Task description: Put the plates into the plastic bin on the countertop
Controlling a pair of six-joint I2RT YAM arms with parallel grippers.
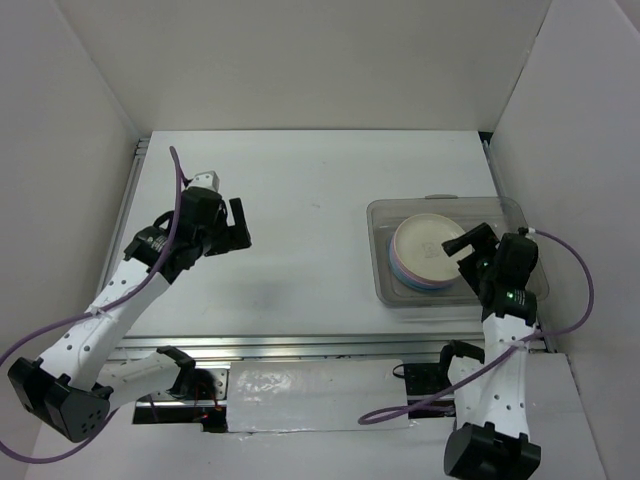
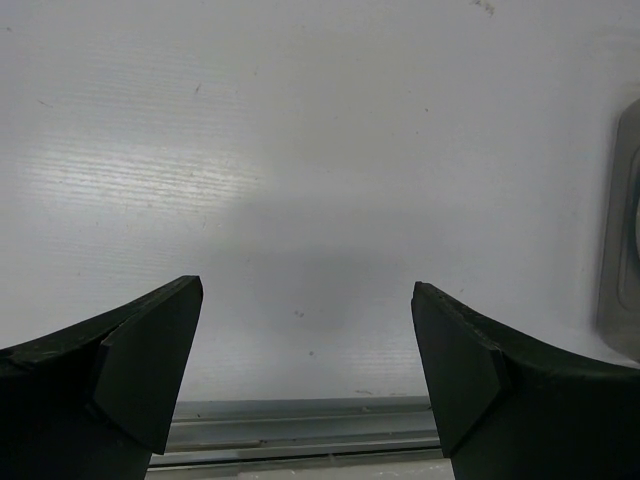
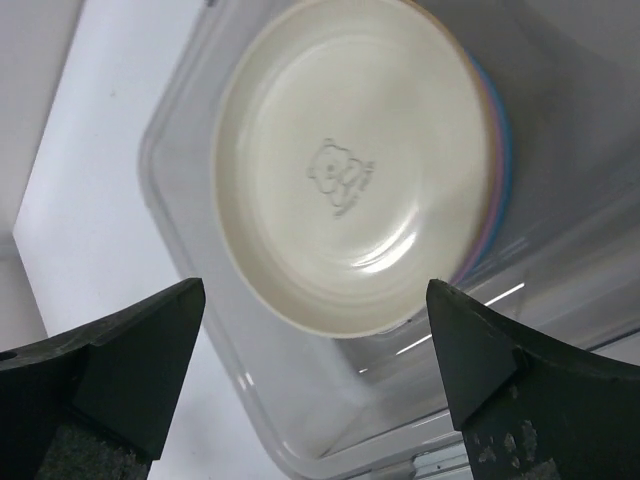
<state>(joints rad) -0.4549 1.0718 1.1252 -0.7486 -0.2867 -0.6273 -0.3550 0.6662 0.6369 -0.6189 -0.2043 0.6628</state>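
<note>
The plastic bin [image 1: 380, 215] sits on the right of the white countertop [image 1: 300, 190]. A stack of plates [image 1: 428, 250] lies in it, a cream plate [image 3: 350, 160] on top, with blue [image 3: 503, 140] and pinkish edges showing beneath. My right gripper [image 1: 470, 245] is open and empty just above the bin's near right part; in the right wrist view [image 3: 315, 350] its fingers frame the near edge of the stack. My left gripper [image 1: 238, 225] is open and empty above the bare left of the countertop, and the left wrist view [image 2: 308, 345] shows nothing between its fingers.
A metal rail [image 1: 300, 345] runs along the countertop's near edge and shows in the left wrist view [image 2: 300, 420]. White walls enclose the back and both sides. The bin's edge [image 2: 625, 250] shows at the right of the left wrist view.
</note>
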